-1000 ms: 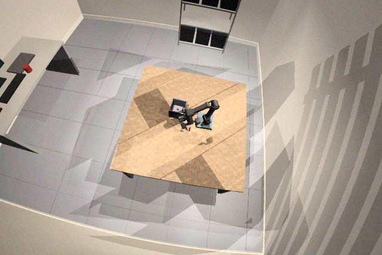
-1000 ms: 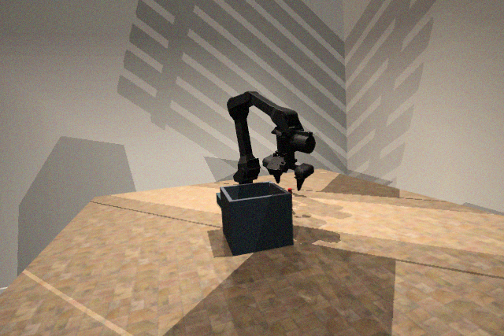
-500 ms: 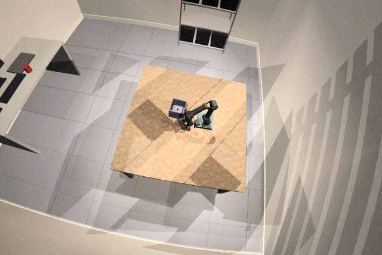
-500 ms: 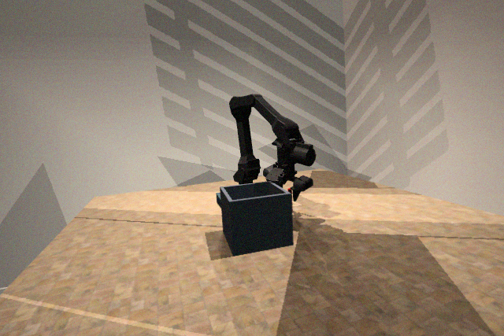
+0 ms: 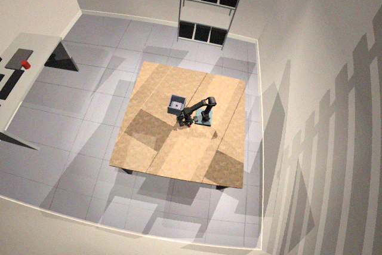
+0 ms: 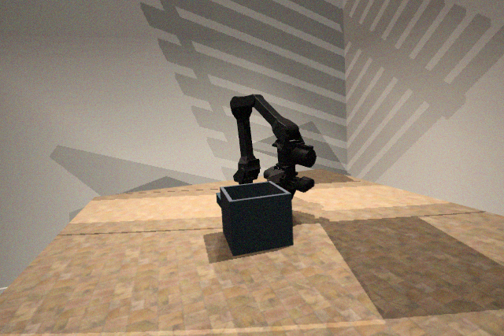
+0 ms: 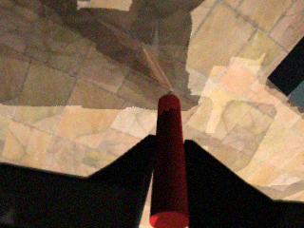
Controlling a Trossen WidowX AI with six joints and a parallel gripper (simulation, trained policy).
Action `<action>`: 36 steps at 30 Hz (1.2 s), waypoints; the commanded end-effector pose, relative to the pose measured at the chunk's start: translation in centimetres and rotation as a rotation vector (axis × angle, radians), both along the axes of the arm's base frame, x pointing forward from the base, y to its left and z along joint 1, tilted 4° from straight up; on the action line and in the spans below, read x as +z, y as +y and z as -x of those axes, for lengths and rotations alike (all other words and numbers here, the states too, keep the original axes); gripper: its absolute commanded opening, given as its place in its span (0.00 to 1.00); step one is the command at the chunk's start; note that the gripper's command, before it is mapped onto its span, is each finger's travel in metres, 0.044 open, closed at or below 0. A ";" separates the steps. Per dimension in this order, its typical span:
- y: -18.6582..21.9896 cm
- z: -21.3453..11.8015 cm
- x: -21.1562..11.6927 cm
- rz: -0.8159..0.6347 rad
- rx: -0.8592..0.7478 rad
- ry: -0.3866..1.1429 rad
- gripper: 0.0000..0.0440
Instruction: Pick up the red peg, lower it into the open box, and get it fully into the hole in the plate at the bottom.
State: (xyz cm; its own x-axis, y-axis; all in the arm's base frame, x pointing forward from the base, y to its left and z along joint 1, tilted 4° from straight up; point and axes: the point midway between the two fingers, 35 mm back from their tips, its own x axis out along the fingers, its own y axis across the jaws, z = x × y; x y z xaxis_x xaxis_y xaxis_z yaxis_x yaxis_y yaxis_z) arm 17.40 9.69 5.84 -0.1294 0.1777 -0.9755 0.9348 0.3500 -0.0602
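The red peg (image 7: 171, 166) (image 5: 189, 125) stands about upright on the table beside the robot's base, its lower end at or very near the table top. My gripper (image 7: 169, 145) (image 5: 188, 122) is shut on the peg, one dark finger on each side of it; the peg's bright top end shows nearest the wrist camera. The open box (image 5: 175, 111) (image 6: 258, 224) stands apart from the peg. Its pale bottom plate (image 5: 179, 103) with a small dark hole shows in the top view; in the exterior view the box walls hide it. The fingertips and peg are hard to see in the exterior view.
The arm's base stands on a teal plate (image 5: 199, 120), close to the peg and the box. The wooden table (image 5: 182, 153) (image 6: 162, 283) carries patches of shadow. A side desk (image 5: 46, 40) with a red cylinder (image 5: 25, 64) and a shelf rack stand away from the table.
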 end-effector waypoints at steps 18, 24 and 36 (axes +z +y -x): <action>0.2 -2.3 8.5 -0.159 0.034 -0.271 0.00; -1.1 -2.9 11.5 -0.146 0.029 -0.365 0.00; -5.3 -4.2 15.7 -0.040 -0.030 -0.483 0.00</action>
